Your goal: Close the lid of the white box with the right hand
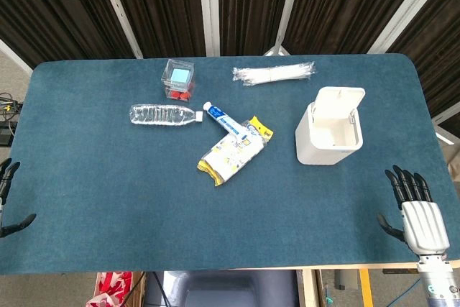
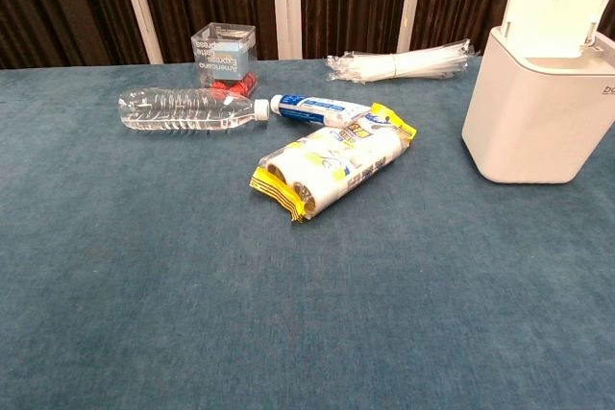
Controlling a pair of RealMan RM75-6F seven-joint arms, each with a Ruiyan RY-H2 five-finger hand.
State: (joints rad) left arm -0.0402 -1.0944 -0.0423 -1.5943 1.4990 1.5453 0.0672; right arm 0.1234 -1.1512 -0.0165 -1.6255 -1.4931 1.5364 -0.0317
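The white box (image 1: pixel 327 138) stands on the right part of the blue table, with its lid (image 1: pixel 339 102) hinged up and back, leaving the box open. The chest view shows the box (image 2: pixel 538 103) at the far right and its lid (image 2: pixel 559 2) raised upright. My right hand (image 1: pixel 417 210) hovers above the table's front right corner, fingers spread and holding nothing, well in front of and to the right of the box. My left hand (image 1: pixel 8 195) shows only as dark fingertips at the left edge, spread and empty. Neither hand appears in the chest view.
A yellow-and-white packet (image 1: pixel 233 152), a toothpaste tube (image 1: pixel 223 120), a clear water bottle (image 1: pixel 164 114), a small clear cube box (image 1: pixel 177 78) and a bundle of wrapped straws (image 1: pixel 273 73) lie across the middle and back of the table (image 1: pixel 108 199).
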